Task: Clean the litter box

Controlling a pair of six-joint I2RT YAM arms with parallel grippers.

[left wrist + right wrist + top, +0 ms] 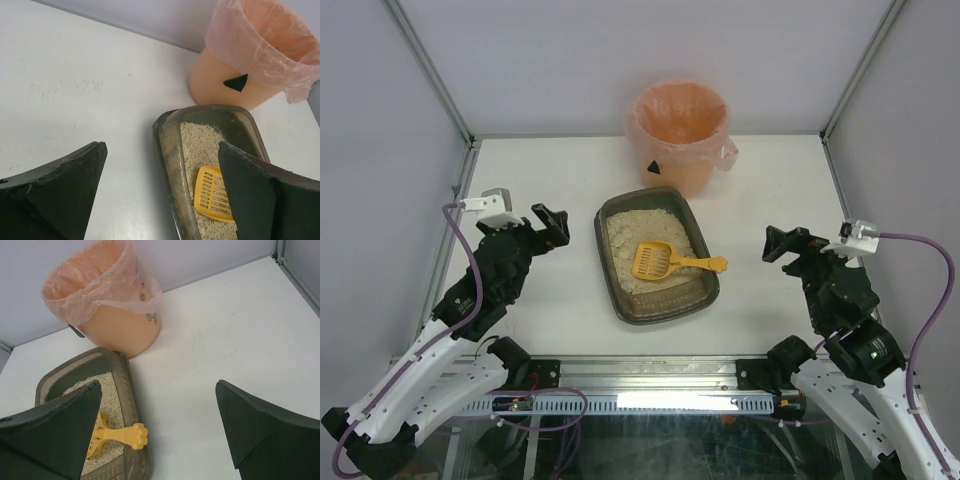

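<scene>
Both grippers are empty. Your left gripper point(553, 224) and right gripper point(776, 244) hover either side of the litter box point(665, 306), jaws spread wide. The box sits mid-table, just in front of the pink-lined bin point(677, 135). The yellow slotted scoop point(655, 260) lies on the litter, handle across the right rim. Treat the job as barely begun: you have all the scooping and dumping left.

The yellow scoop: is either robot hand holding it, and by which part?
Nothing is held. The left gripper and right gripper are open and empty; the scoop lies on the sand in the litter box.
</scene>
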